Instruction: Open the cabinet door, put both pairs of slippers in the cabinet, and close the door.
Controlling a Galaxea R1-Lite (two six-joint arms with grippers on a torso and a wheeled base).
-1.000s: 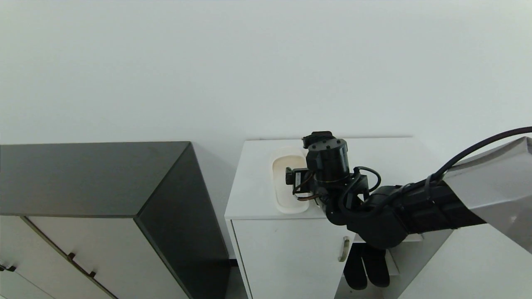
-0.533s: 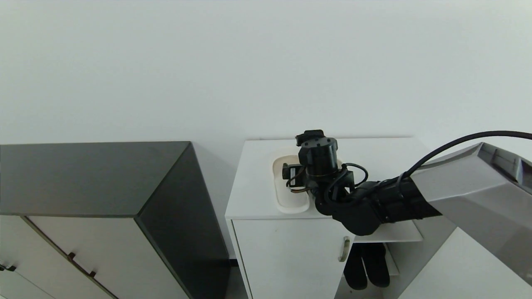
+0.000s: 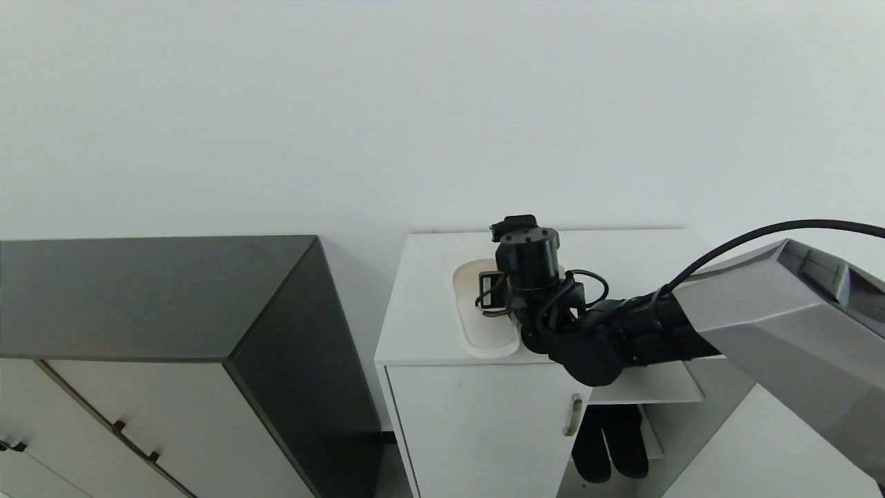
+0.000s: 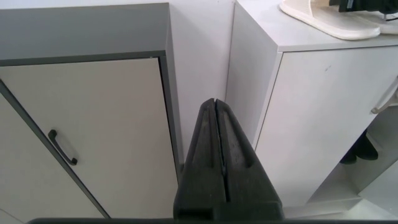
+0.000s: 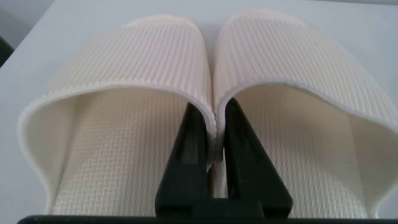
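The cream slippers (image 3: 484, 325) are found side by side on the cabinet (image 3: 484, 429) top, in its left half, with the toes turned to the back edge and the heels near the front edge. Their two inner walls are pinched together by the right claw (image 5: 214, 115), one finger being set inside each slipper, so that the pair is gripped as one. The soles are seen to rest on the top.

Since a second ago the right arm has been carried further over the top, toward the back left corner, and the wrist is now seen above the slippers' middle. The slippers themselves are left in much the same place.

Below the top, the left door is seen shut, its handle (image 3: 572, 413) at the inner edge, while the right half stands open. There the black slippers (image 3: 608, 443) are laid flat under the shelf (image 3: 650, 387).

The left claw (image 4: 214, 109) is held closed on nothing, low in front of the gap between the cabinet and the dark cabinet (image 3: 159, 297), which stands just beside it on the left.
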